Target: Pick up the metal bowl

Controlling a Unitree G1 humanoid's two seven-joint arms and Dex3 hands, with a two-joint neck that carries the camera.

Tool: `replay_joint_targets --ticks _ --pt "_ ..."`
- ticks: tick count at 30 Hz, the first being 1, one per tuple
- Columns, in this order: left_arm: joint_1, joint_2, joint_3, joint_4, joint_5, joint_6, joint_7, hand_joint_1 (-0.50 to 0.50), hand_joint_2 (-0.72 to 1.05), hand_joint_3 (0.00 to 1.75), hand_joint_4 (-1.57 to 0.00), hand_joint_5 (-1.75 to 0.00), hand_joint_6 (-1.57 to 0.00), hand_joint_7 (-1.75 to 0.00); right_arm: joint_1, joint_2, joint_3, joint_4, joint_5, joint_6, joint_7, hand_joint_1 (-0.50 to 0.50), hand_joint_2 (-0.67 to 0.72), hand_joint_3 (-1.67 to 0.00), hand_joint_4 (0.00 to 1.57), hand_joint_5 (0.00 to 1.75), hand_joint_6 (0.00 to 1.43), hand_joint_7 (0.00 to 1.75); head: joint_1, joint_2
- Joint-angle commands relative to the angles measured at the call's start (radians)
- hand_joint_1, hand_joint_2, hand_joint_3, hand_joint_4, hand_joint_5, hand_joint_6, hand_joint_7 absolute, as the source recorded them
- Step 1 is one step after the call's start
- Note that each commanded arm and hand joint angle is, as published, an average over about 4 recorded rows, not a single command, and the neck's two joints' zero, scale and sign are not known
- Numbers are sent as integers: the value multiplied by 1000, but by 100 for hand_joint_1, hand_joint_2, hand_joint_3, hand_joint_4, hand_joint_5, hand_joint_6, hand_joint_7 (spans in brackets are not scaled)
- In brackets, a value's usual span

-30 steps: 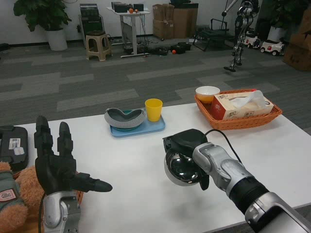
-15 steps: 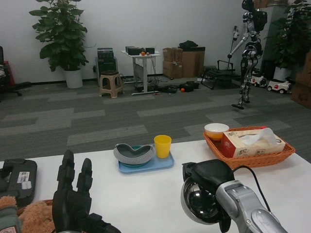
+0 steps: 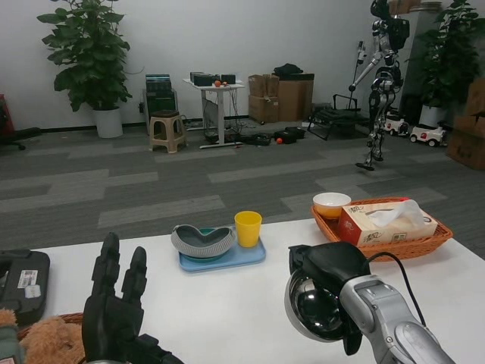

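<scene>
The shiny metal bowl (image 3: 317, 306) hangs above the white table (image 3: 227, 296), tipped so its hollow faces me. My right hand (image 3: 330, 270) grips its upper rim, fingers wrapped over the edge, with the silver forearm running off the lower right corner. My left hand (image 3: 115, 307) is raised at the lower left, fingers spread and upright, holding nothing.
A blue tray (image 3: 227, 258) carries a grey dish (image 3: 201, 241) and a yellow cup (image 3: 248, 227) at the table's far middle. A wicker basket (image 3: 439, 230) with a tissue box (image 3: 386, 223) and a small bowl (image 3: 332, 205) stands far right. A black case (image 3: 21, 274) and a teddy bear (image 3: 47, 337) lie at left.
The camera has tilted up, showing more of the room. The bowl stays gripped in my right hand, held off the table. The left hand keeps its raised, spread pose.
</scene>
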Motion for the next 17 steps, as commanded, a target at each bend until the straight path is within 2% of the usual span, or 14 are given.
replay_joint_targets --ticks 1,3,17 --pt "-7 1 -5 8 -1 5 -7 -50 -72 0 0 0 0 0 1 -9 -8 -4 8 5 3 17 -3 -135 126 68 71 168 0 -6" --pt "-7 1 -6 8 -1 4 -7 -49 -72 4 0 0 0 0 0 -9 -5 -4 10 5 3 17 -3 -135 126 68 71 168 -1 -6" --pt "21 1 -6 -1 1 4 -7 -49 -72 0 0 0 0 0 1 -7 31 -8 18 6 12 17 -3 -135 126 68 71 168 13 10"
